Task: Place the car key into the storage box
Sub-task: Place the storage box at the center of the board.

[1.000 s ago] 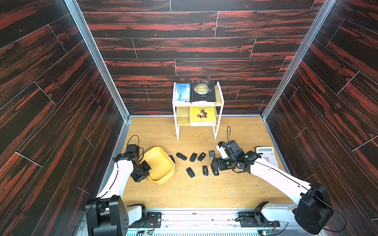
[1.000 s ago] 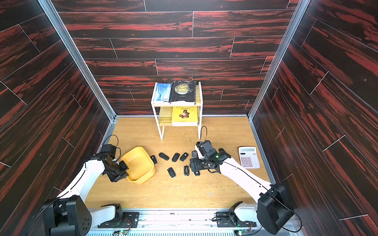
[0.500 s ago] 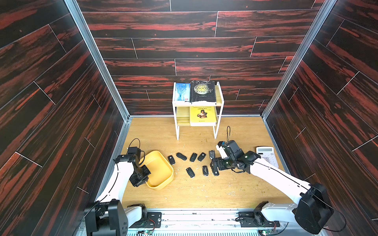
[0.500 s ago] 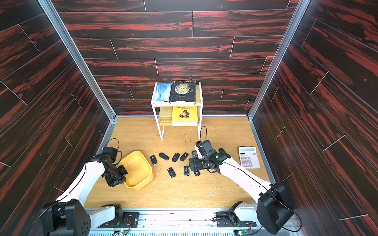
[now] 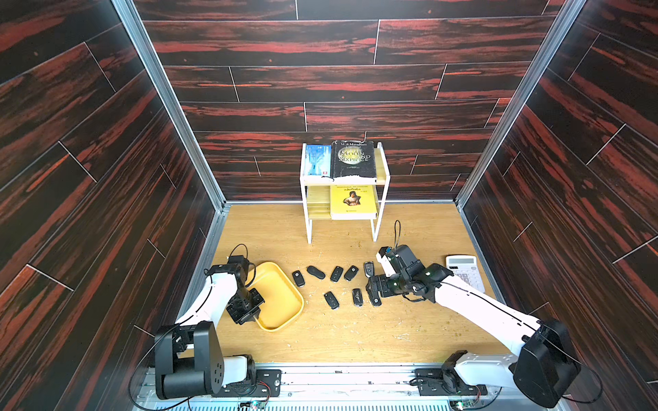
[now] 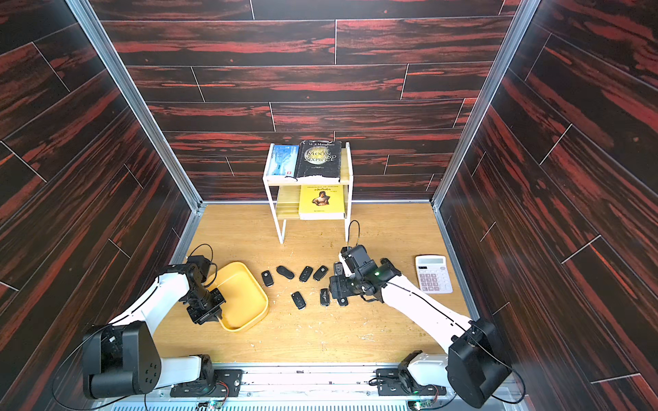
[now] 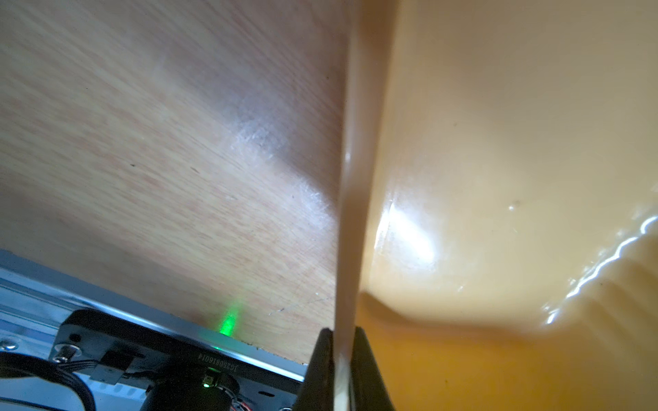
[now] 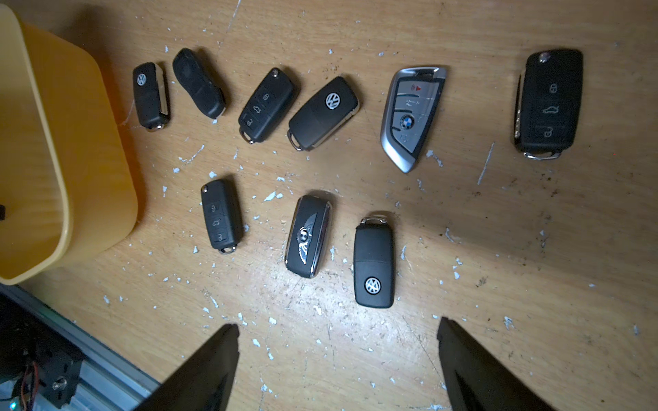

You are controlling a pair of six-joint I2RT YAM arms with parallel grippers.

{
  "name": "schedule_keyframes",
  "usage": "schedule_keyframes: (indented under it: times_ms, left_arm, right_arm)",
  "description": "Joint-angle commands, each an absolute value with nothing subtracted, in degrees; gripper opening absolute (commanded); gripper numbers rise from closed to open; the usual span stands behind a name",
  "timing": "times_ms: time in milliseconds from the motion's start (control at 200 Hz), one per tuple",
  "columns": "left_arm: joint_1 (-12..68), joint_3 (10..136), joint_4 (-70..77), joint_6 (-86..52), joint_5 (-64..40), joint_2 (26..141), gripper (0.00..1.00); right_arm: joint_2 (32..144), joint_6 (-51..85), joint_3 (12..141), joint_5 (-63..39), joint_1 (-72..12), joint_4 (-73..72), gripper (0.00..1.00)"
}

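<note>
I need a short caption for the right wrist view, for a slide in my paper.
Open right gripper above nine car keys on the wooden table, yellow storage box beside them.

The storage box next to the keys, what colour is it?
The storage box is plain yellow all over, clearest in a top view.

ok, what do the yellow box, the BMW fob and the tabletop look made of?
Storage box: likely moulded plastic, glossy yellow; sharp highlights on its thin wall.
BMW fob: dark face in a silver frame with metallic sheen; metal or chromed plastic, cannot tell.
Tabletop: wood grain, probably laminate or veneer; low sheen, scratched, pale flecks.
</note>
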State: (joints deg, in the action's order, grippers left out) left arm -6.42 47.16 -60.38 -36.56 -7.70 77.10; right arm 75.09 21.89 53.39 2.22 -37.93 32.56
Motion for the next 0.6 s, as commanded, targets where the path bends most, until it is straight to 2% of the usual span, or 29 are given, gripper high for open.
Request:
schedule_keyframes:
  times_ms: [0,45,140,306,321,411,431,561,566,576,586,596]
  left_arm:
    - [-6.53,46.84,-62.73,-37.64,-6.31,79.37,0.08]
    - [-6.51,47.06,-62.84,-37.45,-6.34,79.73,0.1]
    - [-6.55,47.37,-62.72,-37.24,-6.56,79.35,0.27]
    - [-6.54,47.38,-62.41,-36.65,-7.84,78.57,0.4]
    - [-6.57,47.42,-62.38,-36.65,-7.89,78.5,0.44]
    - [-6.5,47.71,-61.89,-36.24,-8.33,77.44,0.54]
    - [-6.53,47.87,-61.99,-36.29,-8.01,77.16,0.6]
    - [-6.56,48.25,-60.79,-36.55,-8.66,75.12,0.64]
    - [-6.53,48.29,-60.72,-36.51,-8.72,75.05,0.68]
    - [-6.51,48.33,-60.66,-36.53,-8.82,74.95,0.87]
    - [-6.53,48.34,-60.43,-36.51,-8.91,74.83,0.94]
    - [-6.53,48.3,-60.22,-36.48,-9.04,74.67,0.96]
  right_arm:
    - [75.36,21.29,52.82,2.46,-38.41,32.3,0.92]
    - [75.65,21.29,52.7,2.49,-38.4,31.94,0.92]
    - [76.34,21.23,52.26,2.29,-38.39,31.23,0.92]
    - [76.97,21.01,51.42,2.18,-38.41,30.41,0.92]
    - [76.99,21.03,51.39,2.13,-38.41,30.37,0.92]
    - [76.73,20.93,51.39,2.42,-38.41,30.4,0.92]
    - [76.65,20.94,51.33,2.5,-38.4,30.33,0.92]
    - [76.63,21.01,50.82,2.53,-38.41,29.97,0.92]
    - [76.64,21.01,50.81,2.54,-38.41,29.88,0.92]
    - [76.73,21.03,50.74,2.5,-38.41,29.82,0.92]
    - [76.73,21.08,50.72,2.52,-38.41,29.8,0.92]
    - [76.73,21.09,50.67,2.52,-38.36,29.82,0.92]
